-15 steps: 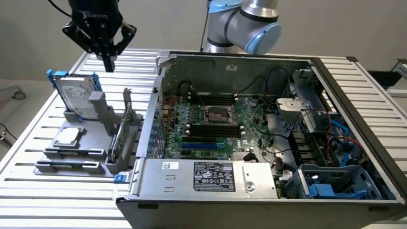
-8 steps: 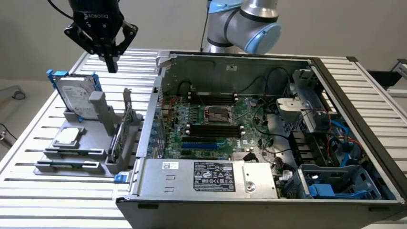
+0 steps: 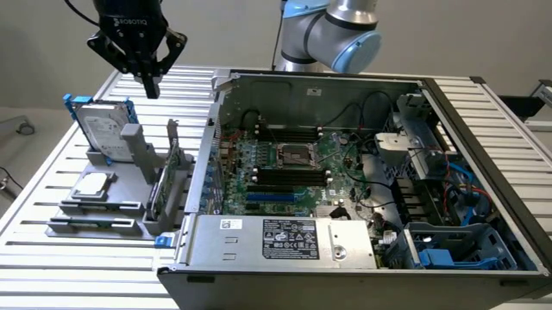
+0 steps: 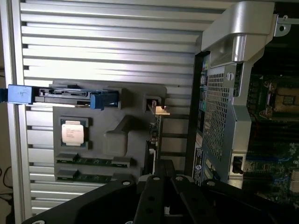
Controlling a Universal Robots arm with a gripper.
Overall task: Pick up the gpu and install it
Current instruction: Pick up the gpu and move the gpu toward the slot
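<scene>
Grey holder [image 3: 95, 210] has gpu [image 3: 161, 187] upright on edge, lengthwise beside computer case [image 3: 345, 287]

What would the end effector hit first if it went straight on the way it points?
Probably the gpu standing on edge in the gray holder: the wrist view lines the end effector up over its top edge, though depth is unclear.

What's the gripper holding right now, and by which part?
Nothing. The gripper hangs shut and empty above the parts holder; the gpu stands in its slot, untouched.
</scene>
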